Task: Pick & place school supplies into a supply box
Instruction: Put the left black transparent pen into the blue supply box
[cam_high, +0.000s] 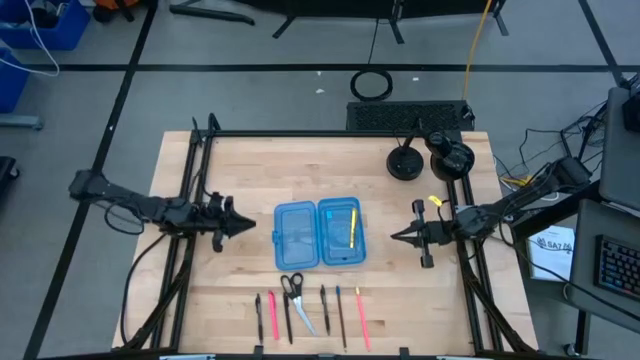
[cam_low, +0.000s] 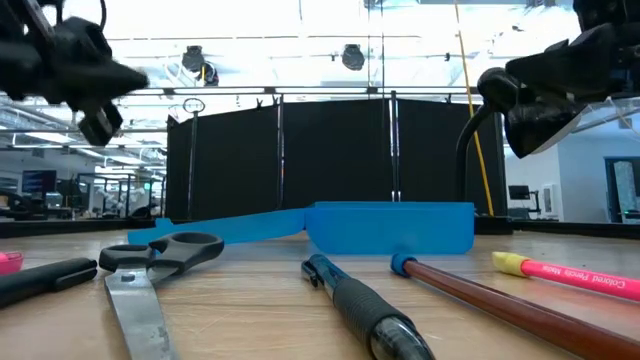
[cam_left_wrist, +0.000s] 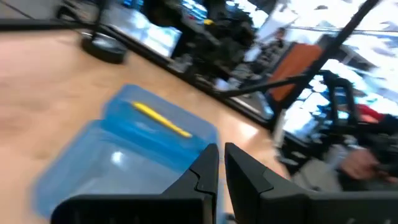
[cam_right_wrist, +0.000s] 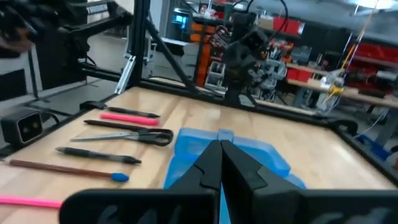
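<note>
Wooden tabletop (cam_high: 250, 170) under us, framed by black rails, holds the open blue box (cam_high: 320, 234) midway between our two grippers, both halves lying flat. One yellow pencil (cam_high: 353, 226) lies in the half nearer our right gripper (cam_high: 397, 236); the half nearer our left gripper (cam_high: 248, 226) looks bare. Our left gripper hovers just beside the box, pointing at it, fingers nearly together with a thin slit between them and nothing gripped. Our right gripper hovers near the opposite side, clenched on nothing. Farther out, toward the front edge and well apart from both grippers, the scissors (cam_high: 295, 298) lie in a row with dark pens (cam_high: 325, 308) and pink pencils (cam_high: 361, 317). Behind our right gripper two black round objects (cam_high: 405, 163) sit near the back edge.
</note>
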